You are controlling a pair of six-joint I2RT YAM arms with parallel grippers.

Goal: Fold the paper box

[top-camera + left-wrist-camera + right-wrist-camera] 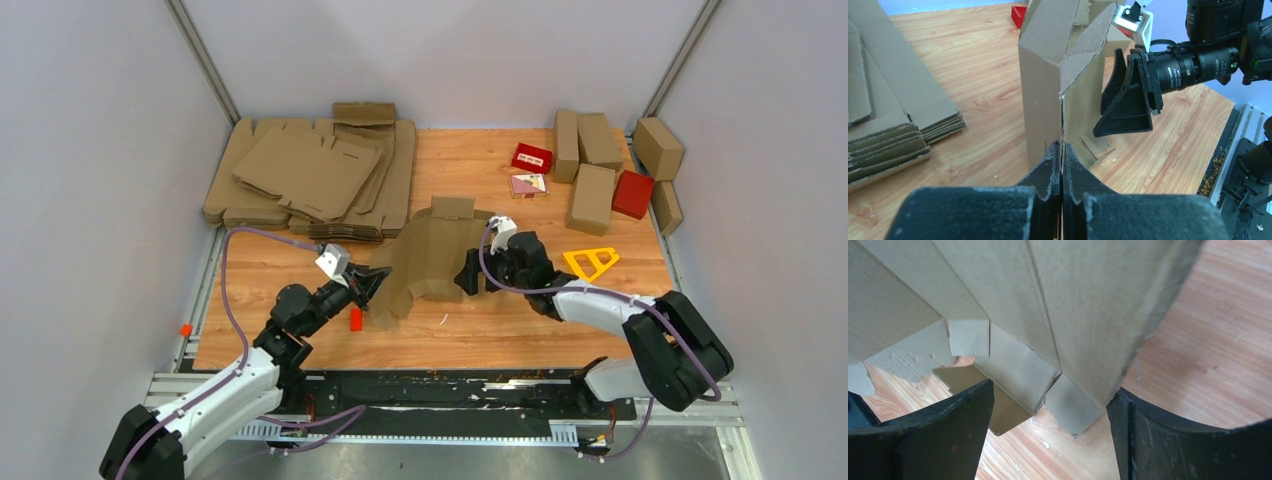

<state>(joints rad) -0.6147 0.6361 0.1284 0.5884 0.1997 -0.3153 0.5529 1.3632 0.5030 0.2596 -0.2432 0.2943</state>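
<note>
The paper box [430, 255] is a brown die-cut sheet, partly folded and standing up at the table's middle. My left gripper [378, 282] is shut on its left edge. In the left wrist view the fingertips [1062, 150] pinch a thin cardboard edge, and the folded panels [1040, 75] rise upright beyond them. My right gripper [470, 275] is open at the sheet's right side and also shows in the left wrist view [1123, 102]. In the right wrist view the sheet [1073, 300] and its small flaps hang between the wide-apart fingers [1050, 405], unclamped.
A stack of flat cardboard sheets [310, 175] lies at the back left. Several folded brown cartons [590, 170] and red boxes [532, 157] sit at the back right. A yellow triangular piece [590, 262] lies behind the right arm. A small red object [355, 319] lies below the left gripper.
</note>
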